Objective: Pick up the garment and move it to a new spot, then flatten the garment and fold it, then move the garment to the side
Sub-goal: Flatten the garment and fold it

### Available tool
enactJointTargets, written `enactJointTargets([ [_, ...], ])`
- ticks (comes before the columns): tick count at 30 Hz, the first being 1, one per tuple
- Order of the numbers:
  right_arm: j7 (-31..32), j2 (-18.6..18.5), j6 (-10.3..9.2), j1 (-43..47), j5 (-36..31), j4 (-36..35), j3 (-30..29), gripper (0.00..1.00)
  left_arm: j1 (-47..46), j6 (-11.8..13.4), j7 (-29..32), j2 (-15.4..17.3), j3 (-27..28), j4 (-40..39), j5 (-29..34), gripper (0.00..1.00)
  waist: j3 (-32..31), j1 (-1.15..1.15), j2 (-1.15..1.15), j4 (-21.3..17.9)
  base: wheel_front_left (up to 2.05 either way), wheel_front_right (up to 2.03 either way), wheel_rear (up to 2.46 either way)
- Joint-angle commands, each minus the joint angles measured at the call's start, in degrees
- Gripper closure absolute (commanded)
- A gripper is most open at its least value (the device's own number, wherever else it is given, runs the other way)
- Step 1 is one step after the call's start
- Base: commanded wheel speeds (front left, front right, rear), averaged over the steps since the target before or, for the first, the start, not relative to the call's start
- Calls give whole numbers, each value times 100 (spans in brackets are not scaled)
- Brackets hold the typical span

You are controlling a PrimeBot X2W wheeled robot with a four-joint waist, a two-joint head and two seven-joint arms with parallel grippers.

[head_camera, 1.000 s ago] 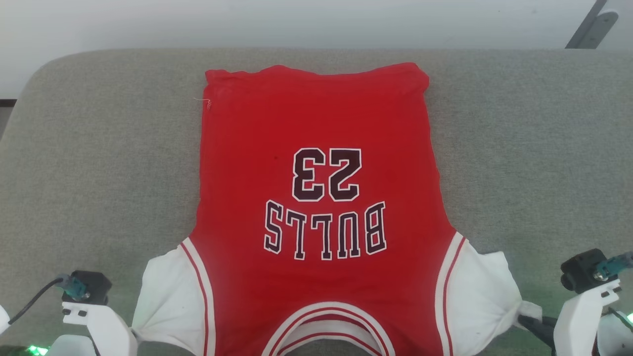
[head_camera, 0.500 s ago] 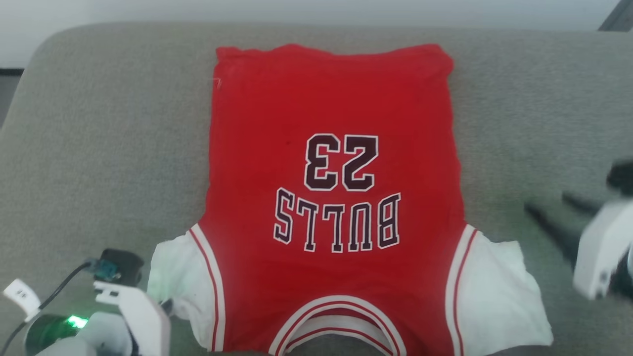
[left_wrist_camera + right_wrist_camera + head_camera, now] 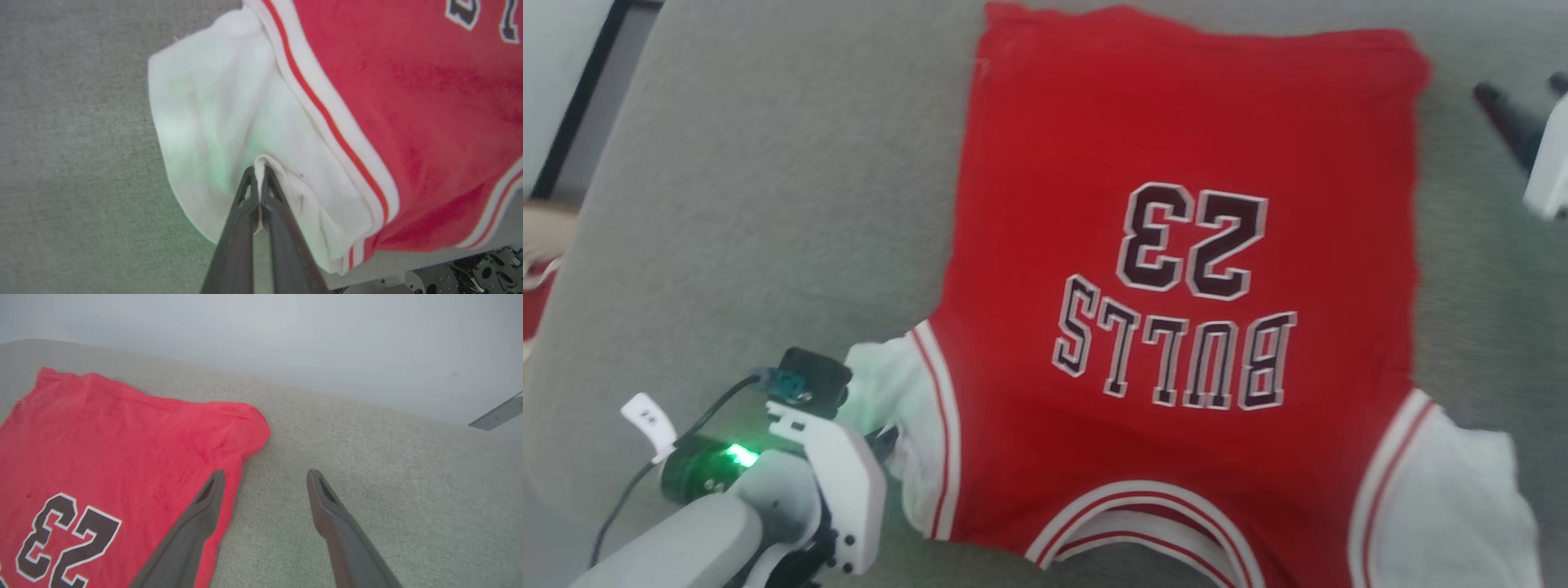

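Having dropped the right sleeve (image 3: pixel 1445 490), your right gripper (image 3: pixel 265 473) hangs apart near the garment's (image 3: pixel 1176 139) hem corner (image 3: pixel 255 416); left gripper (image 3: pixel 256 173) still clamps the left sleeve (image 3: pixel 204 102), flattening unfinished.

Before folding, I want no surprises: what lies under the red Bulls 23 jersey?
The grey upholstered cushion shows all around the jersey, which lies flat on it. Anything directly beneath the cloth is covered; no lump shows.
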Motion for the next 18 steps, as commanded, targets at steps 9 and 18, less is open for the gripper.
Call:
enactJointTargets([
  [9, 280, 112, 3, -1495, -574, 2151, -263, 0, -327, -309, -97, -423, -158, 411, 145, 100, 551, 0, 0, 724, 0, 0, 0],
  [18, 1239, 332, 2, -1908, -1480, 3688, -543, 42, -401, -514, -186, -715, -234, 847, 61, 100, 701, 0, 0, 912, 0, 0, 0],
])
